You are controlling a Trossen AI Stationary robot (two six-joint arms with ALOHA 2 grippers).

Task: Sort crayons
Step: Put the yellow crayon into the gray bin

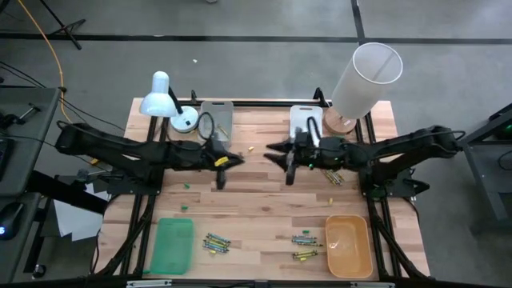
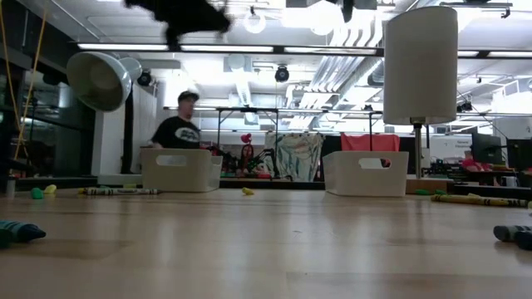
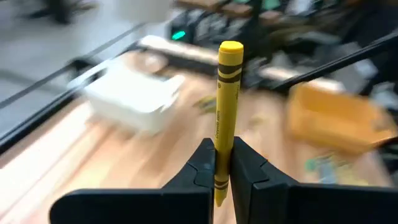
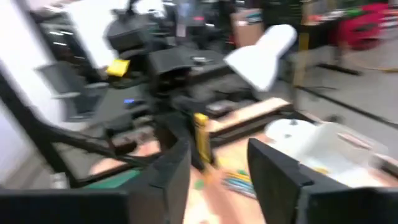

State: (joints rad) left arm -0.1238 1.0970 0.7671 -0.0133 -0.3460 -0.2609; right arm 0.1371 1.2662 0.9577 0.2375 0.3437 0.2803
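Observation:
My left gripper is over the middle of the table and is shut on a yellow crayon. The crayon also shows in the right wrist view. My right gripper faces it from the right, open and empty, with its fingers partly apart. Other crayons lie on the wood in small clusters: one by the green tray, two left of the orange tray, and one under the right arm. My left gripper pinches the yellow crayon near one end between its two fingers. Most of the crayon sticks out past the fingertips, in line with the fingers. The crayon is lifted clear of the table.
A green tray sits at the near left and an orange tray at the near right. Two white bins, a white desk lamp and a tall white cylinder stand along the far edge. A person stands behind the table.

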